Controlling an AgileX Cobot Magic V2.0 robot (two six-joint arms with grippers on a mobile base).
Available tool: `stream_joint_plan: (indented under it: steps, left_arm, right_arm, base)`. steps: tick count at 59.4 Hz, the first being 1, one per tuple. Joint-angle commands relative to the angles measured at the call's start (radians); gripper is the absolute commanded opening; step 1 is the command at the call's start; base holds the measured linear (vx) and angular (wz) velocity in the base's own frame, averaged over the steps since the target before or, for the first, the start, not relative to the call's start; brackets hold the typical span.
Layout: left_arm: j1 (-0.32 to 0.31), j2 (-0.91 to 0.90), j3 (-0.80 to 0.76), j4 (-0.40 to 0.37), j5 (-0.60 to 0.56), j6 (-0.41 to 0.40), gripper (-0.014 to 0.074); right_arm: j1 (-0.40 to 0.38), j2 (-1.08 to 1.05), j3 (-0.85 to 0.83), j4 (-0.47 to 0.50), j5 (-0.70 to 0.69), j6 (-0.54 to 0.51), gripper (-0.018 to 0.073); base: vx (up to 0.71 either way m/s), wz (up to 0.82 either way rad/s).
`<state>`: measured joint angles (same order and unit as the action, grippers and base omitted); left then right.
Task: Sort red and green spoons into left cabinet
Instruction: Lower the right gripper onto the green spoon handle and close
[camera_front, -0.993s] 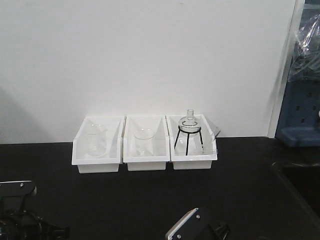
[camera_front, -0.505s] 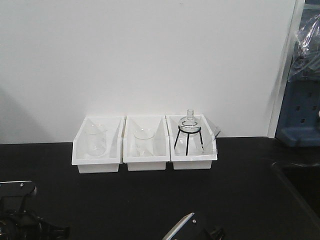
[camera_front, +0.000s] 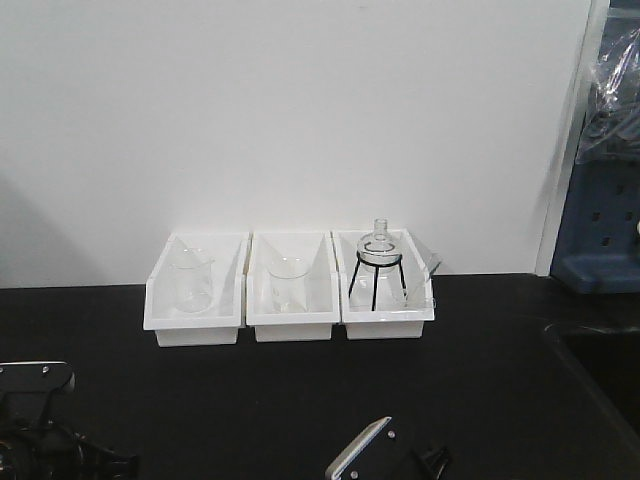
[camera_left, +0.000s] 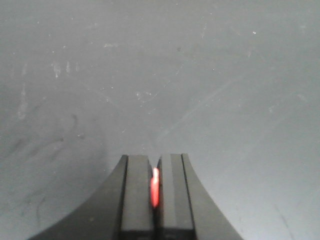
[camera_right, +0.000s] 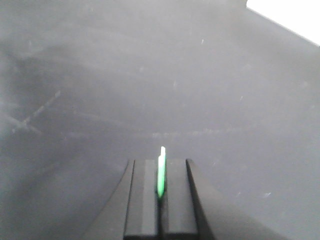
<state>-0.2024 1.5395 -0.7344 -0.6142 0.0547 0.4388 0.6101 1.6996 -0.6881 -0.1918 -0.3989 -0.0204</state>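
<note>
Jaws of left pincer (camera_left: 154, 161) clamp red spoon (camera_left: 155, 187) edgewise; right pincer (camera_right: 160, 162) likewise clamps green spoon (camera_right: 161, 176).

White bins (camera_front: 292, 325) block the wall side; black tabletop (camera_front: 300, 400) before them lies open

Well ahead of the fingers (camera_left: 137, 200), across the scuffed black benchtop (camera_front: 300, 390), three white bins (camera_front: 292, 328) sit side by side against the white wall (camera_front: 300, 120). The left and middle ones each hold a glass beaker (camera_front: 193, 282). The right one holds a round flask (camera_front: 378, 245) on a black tripod (camera_front: 375, 285).
</note>
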Motion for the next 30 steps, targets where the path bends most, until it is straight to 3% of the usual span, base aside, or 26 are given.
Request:
stream_joint_plan:
  steps: [1, 30]
  left_arm:
    - [-0.008, -0.035, -0.028, -0.006, -0.075, 0.008, -0.0006]
    - [-0.008, -0.169, -0.028, -0.006, -0.109, 0.008, -0.0003]
  right_arm:
    - [-0.002, -0.079, -0.029, -0.005, -0.081, -0.02, -0.0006]
    - [-0.002, -0.273, -0.03, 0.016, -0.016, -0.068, -0.0006]
  base:
    - [0.0, 0.0]
    - [0.0, 0.0]
